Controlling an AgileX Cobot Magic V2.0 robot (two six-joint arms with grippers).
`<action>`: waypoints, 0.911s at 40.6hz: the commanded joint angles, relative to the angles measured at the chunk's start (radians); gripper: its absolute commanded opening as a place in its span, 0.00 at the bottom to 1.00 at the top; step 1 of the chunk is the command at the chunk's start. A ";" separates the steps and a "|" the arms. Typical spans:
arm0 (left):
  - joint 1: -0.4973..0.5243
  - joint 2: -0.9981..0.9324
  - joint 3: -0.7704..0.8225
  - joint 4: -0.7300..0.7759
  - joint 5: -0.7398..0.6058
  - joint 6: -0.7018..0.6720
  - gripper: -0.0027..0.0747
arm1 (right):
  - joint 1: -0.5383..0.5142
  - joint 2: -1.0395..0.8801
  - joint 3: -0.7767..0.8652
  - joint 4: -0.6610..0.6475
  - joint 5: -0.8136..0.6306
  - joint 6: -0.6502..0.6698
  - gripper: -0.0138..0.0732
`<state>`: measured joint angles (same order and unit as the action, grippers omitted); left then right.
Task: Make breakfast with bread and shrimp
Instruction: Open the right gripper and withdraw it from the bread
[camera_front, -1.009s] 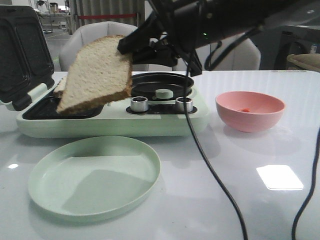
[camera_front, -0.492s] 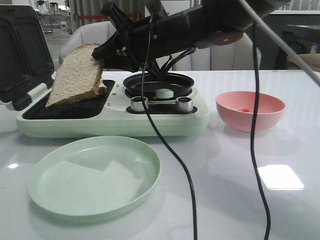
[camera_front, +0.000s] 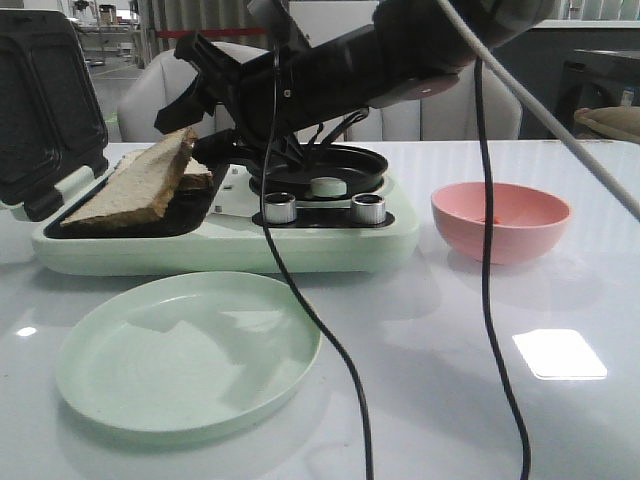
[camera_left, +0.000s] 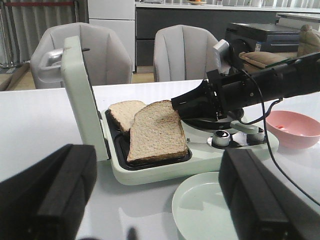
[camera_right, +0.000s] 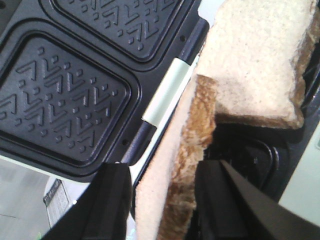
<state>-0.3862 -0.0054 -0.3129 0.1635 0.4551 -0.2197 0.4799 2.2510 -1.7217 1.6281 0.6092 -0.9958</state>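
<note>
The right gripper (camera_right: 162, 210) opens its jaws around the bread's crust; soft, light, tears easily. Left jaws gape.

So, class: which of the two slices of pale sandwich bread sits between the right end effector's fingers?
The tilted slice of pale sandwich bread in front; the right end effector straddles its raised edge. The other slice lies flat behind it.

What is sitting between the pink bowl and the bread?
In the front view, the sandwich maker's round black pan and two silver knobs sit between the pink bowl and the bread.
</note>
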 joint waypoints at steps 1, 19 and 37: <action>-0.008 -0.003 -0.027 0.003 -0.079 -0.007 0.76 | -0.002 -0.084 -0.038 -0.015 0.047 -0.005 0.65; -0.008 -0.003 -0.027 0.003 -0.079 -0.007 0.76 | -0.003 -0.355 -0.038 -0.934 -0.030 0.495 0.65; -0.008 -0.003 -0.027 0.003 -0.079 -0.007 0.76 | -0.004 -0.612 0.015 -1.807 0.182 1.126 0.65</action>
<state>-0.3862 -0.0054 -0.3129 0.1635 0.4551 -0.2197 0.4799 1.7393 -1.7054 -0.0735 0.8182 0.0561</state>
